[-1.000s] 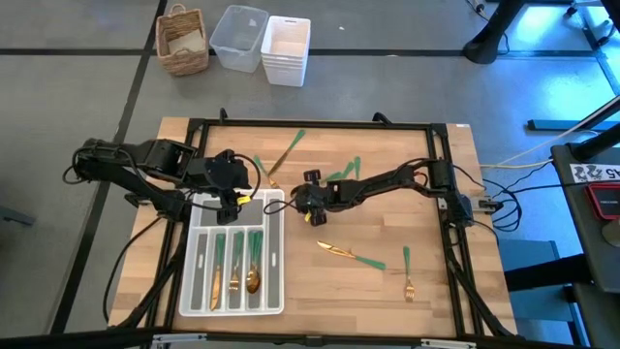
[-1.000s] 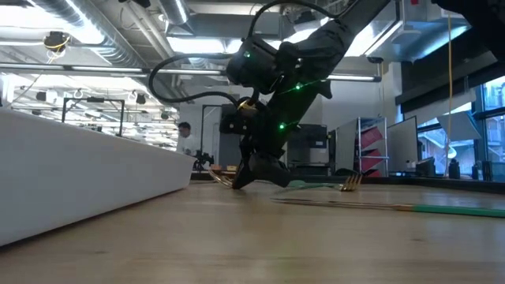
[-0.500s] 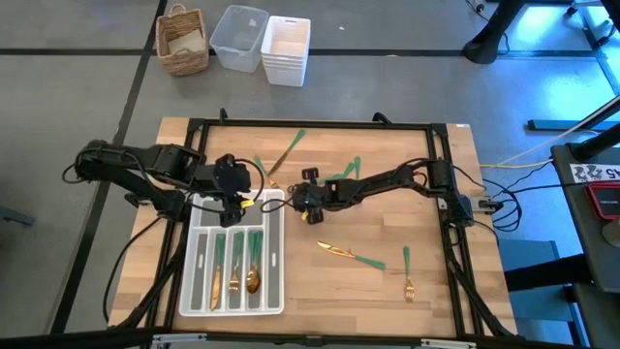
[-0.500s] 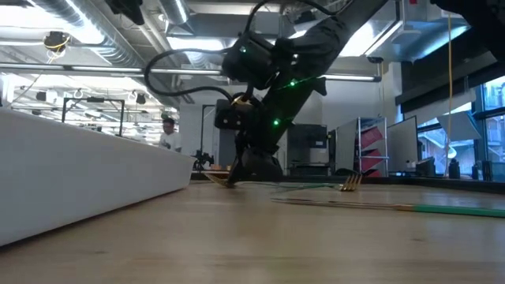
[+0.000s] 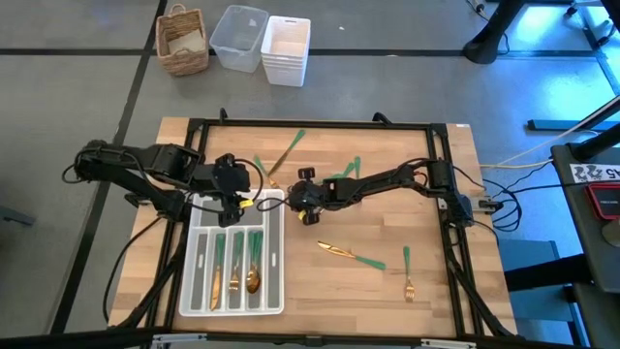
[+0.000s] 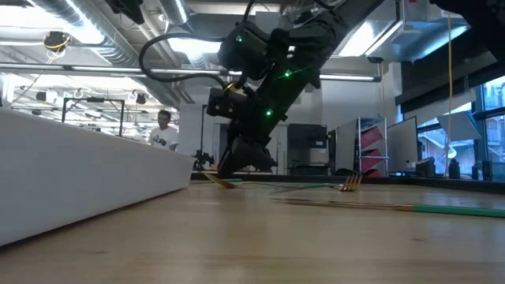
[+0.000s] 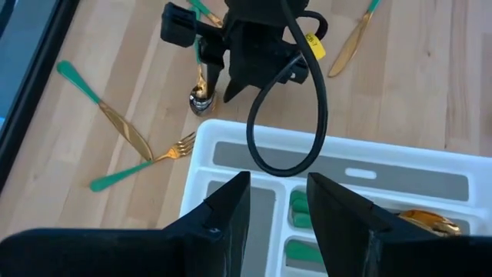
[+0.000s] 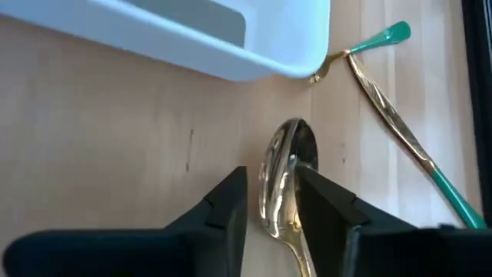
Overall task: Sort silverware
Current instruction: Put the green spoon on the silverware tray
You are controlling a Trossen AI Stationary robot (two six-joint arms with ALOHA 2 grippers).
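Wood table (image 5: 426, 301), white tray (image 5: 275, 302) near its left side. I count four pieces in the tray, about seven loose on the wood. Right gripper (image 5: 300, 197) sits just off the tray's corner, fingers (image 8: 223, 208) slightly parted astride a spoon (image 8: 286, 173) lying on the table. Left gripper (image 5: 236, 197) hovers over the tray's end, fingers parted, holding nothing.

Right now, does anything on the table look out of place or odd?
Nothing damaged or spilled. A knife and fork lie crossed beside the white tray, unsorted. A spoon lies between the right gripper fingers, just outside the tray.
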